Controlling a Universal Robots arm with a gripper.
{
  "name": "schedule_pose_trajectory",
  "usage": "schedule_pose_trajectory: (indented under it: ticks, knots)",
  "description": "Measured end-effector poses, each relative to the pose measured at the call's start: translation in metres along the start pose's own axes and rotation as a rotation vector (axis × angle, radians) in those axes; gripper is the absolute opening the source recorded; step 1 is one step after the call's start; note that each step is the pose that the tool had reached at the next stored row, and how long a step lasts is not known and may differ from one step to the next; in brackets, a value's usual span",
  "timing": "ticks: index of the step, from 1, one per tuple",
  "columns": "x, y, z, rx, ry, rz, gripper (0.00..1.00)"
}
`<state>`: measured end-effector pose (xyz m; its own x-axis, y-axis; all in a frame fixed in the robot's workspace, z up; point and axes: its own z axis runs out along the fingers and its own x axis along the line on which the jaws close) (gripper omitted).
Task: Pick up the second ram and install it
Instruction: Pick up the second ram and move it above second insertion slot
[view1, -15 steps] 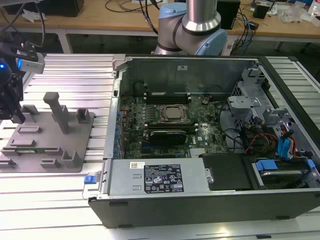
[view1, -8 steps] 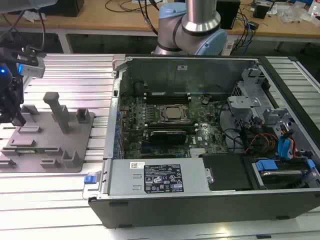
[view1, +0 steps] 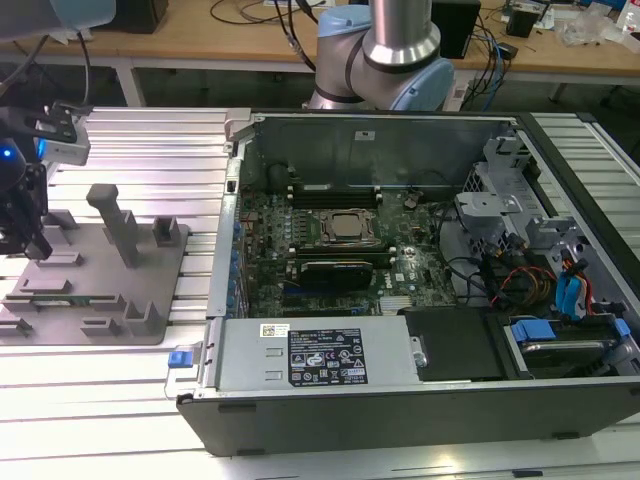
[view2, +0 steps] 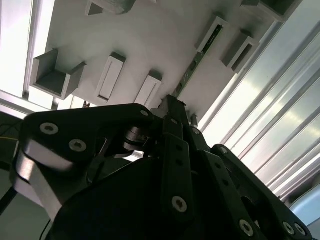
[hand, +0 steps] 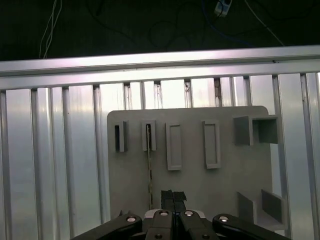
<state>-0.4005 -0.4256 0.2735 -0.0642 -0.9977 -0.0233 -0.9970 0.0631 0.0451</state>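
The second ram is a thin dark-green stick standing on its edge on the grey fixture plate, one end held in a small slotted block. In the second wrist view the ram runs away from the fingertips. My gripper hovers above the plate with its black fingers pressed together and nothing between them, just beside the near end of the stick. In the exterior view my gripper hangs over the far-left part of the plate, and the ram lies along the plate's front.
Several grey fixture blocks stand up from the plate. The open computer case fills the exterior view's middle and right, with the processor and black memory slots on the motherboard. Ribbed aluminium table surrounds the plate.
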Motion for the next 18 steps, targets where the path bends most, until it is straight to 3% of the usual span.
schedule_pose_trajectory:
  ticks: [5,8,18]
  knots:
    - [0.0011,0.0017,0.0058,-0.0001,0.0000,0.000,0.08]
    - [0.0038,0.0037,0.0148,0.0002,-0.0001,0.000,0.08]
    - [0.0132,0.0039,0.0240,-0.0001,0.0001,0.000,0.08]
